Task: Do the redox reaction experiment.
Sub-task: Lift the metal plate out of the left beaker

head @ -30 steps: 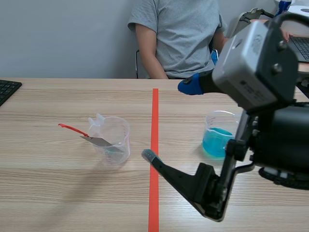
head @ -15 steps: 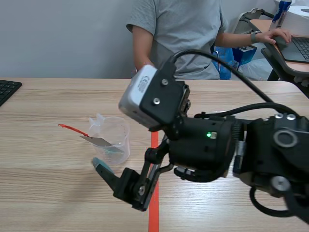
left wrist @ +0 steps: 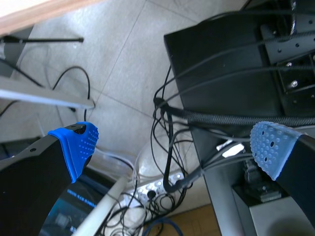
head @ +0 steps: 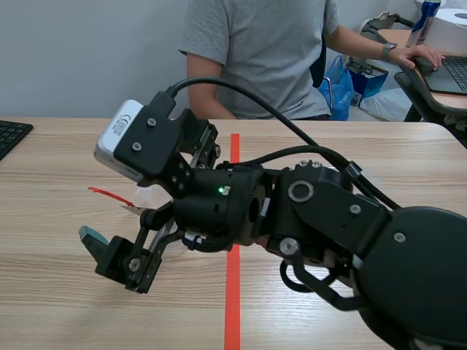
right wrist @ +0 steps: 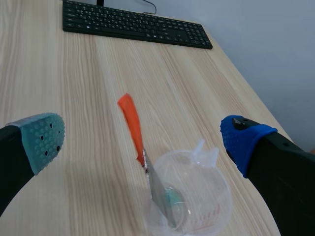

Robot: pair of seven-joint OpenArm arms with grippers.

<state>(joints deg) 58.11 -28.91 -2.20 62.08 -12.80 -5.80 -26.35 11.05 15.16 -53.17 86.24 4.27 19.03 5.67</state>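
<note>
Right wrist view: the right hand (right wrist: 140,140) is held spread and empty over the clear beaker (right wrist: 197,204), whose red-handled spatula (right wrist: 134,130) is leaned toward eleven o'clock, so nothing is gripped and the reaction is judged largely undone.

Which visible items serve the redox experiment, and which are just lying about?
Job in hand: clear plastic spouted beaker; orange-handled metal spatula resting in it; open right end effector.
Lying about: black computer keyboard; person seated opposite.

The black right robot arm (head: 306,219) has swept from the frame's right edge to its lower left, now covering the clear plastic beaker (right wrist: 189,201).
</note>
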